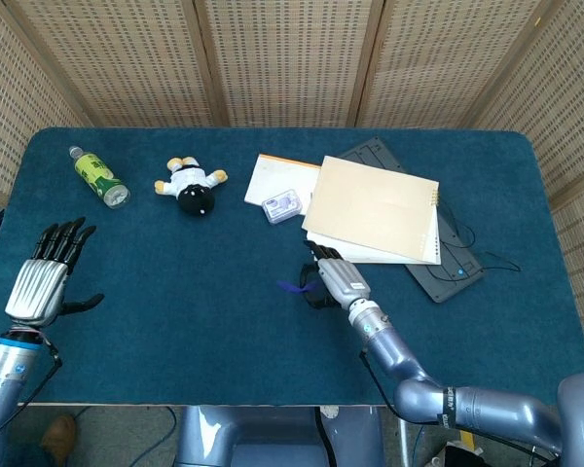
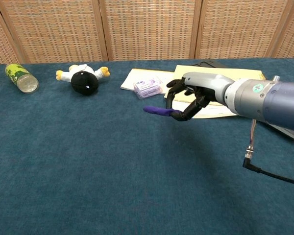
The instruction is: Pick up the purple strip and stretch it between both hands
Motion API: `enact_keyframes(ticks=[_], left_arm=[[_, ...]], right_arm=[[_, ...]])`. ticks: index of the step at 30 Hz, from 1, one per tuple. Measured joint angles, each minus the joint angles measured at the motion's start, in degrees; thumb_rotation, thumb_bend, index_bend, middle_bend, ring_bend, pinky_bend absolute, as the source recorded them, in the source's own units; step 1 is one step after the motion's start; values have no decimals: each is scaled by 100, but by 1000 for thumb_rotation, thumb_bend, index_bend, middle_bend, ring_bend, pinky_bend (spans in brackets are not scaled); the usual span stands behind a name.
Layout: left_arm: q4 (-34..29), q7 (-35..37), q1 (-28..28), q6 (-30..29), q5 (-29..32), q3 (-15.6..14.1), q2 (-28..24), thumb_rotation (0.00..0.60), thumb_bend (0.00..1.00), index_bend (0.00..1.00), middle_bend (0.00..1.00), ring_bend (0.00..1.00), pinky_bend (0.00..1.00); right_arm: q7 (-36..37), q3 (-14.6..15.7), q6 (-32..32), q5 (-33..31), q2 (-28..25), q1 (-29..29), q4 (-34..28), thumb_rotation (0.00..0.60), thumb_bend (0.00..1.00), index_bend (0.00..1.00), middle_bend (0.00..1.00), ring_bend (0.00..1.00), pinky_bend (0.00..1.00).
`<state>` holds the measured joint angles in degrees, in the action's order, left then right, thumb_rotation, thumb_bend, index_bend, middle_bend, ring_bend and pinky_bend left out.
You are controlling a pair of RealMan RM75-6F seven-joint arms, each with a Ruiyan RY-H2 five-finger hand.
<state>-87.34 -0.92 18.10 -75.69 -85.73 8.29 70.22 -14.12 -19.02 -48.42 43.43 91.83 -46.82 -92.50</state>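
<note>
Over blue carpeted table (image 1: 224,321), right robot hand (image 2: 193,95) pinching purple strip (image 2: 159,112), left robot hand (image 1: 44,282) spread.

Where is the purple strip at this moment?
The purple strip is pinched in the right hand, near the table's middle in the head view, its free end pointing toward the robot's left, just before the notebooks.

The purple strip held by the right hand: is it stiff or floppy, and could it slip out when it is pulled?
The purple strip sticks out sideways from the right hand with little droop, so it is probably springy, not limp. It looks thin and small, likely very light. Only one end sits between the fingers, so a hard pull might slip it free.
</note>
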Motion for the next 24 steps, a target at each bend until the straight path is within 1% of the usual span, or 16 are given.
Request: enact_keyframes(ticks=[6,8,11,15,19,22,24], left_arm=[[98,122,628,503,-251,111,124,600,0,223,0,0,0],[215,77,935,665,-348,198,314,600,0,279,0,0,0],[496,-79,1363,893,-416,321,748,600,25,357,0,0,0],[834,-324,1810,1146,-422,437,1300,600,76,422,0,0,0],[1091,-658,2135,1274,-366,535,1755,600,102,437,0,0,0],[1182,-827,2331,1341,-279,582,2019,600,123,453,0,0,0],[1193,-933,2401,1383,-228,585,2097,600,153,462,0,0,0]], right_arm=[[-27,-389,-65,-839,49,-334,-116,600,597,638,81,0,0],[-60,-533,-106,-1162,93,-528,-114,600,597,639,81,0,0],[-184,-622,-217,-1513,177,-823,-65,600,598,639,81,0,0],[-330,-617,-396,-1657,269,-1009,44,600,598,641,82,0,0],[-420,-571,-510,-1732,314,-1097,99,600,598,641,81,0,0],[-504,-524,-609,-1745,332,-1149,124,600,598,642,82,0,0],[-555,-483,-677,-1751,350,-1179,138,600,598,643,82,0,0]])
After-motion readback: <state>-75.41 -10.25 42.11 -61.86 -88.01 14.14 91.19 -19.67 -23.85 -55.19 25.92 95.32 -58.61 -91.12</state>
